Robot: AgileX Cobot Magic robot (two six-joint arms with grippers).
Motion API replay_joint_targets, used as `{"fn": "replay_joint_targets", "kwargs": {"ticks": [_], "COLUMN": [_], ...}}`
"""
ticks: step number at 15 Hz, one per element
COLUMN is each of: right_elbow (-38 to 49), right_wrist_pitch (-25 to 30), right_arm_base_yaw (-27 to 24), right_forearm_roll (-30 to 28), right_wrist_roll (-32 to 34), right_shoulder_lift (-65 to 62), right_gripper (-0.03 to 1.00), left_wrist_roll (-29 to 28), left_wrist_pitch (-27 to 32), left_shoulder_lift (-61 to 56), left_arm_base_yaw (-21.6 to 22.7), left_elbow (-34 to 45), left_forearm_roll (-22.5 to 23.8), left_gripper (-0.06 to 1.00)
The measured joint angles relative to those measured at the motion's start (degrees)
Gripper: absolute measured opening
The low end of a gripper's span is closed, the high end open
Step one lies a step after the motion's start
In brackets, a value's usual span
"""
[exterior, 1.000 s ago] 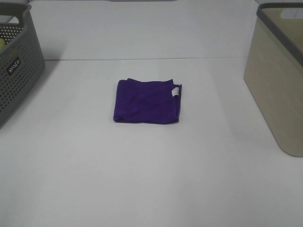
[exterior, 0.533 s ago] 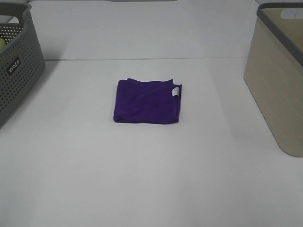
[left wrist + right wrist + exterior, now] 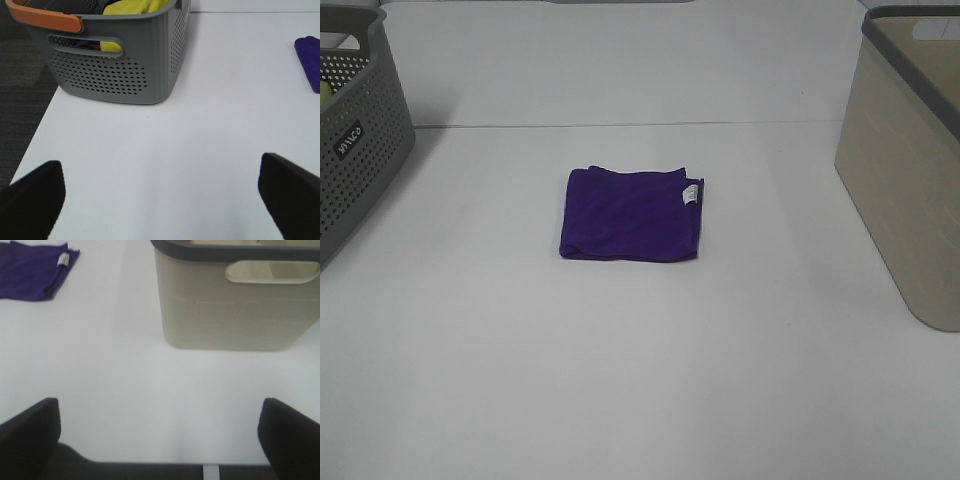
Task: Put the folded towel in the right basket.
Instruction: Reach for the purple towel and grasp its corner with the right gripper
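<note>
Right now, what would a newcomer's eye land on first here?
The purple folded towel, lying flat mid-table with a white tag at its far right corner, alone against the white table. Next, flanking it, a beige basket at the right edge and a grey perforated basket at the left, which holds a yellow cloth.

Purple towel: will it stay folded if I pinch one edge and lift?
Probably floppy: the purple towel lies flat in soft layers, so a one-edge pinch would likely let it unfold. It looks thin, so likely light. Pushed, it may bunch rather than slide.
</note>
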Motion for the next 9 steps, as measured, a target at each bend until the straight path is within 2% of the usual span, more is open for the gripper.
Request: {"fn": "replay_joint_targets", "kwargs": {"ticks": [2,7,9], "right_elbow": [-8.08,-27.85,-30.02], "right_wrist_pitch": [4.07,4.13,4.07], "right_arm_base_yaw": [0.00,0.00,0.00], "right_forearm_roll": [0.40,1.83,2.69], "right_wrist_roll": [0.00,0.00,0.00], "right_shoulder_lift": [13.52,39.82,43.89], "right_gripper": [0.98,0.98,0.98], "left_wrist_roll": [0.00,0.06,0.06], "left_wrist_pitch": [0.00,0.00,0.00], "left_shoulder_lift": [0.00,0.00,0.00], "left_arm_base_yaw": [0.00,0.00,0.00], "left_elbow": [0.00,0.00,0.00], "left_forearm_roll": [0.00,0.00,0.00], "left_gripper": [0.99,0.99,0.99]}}
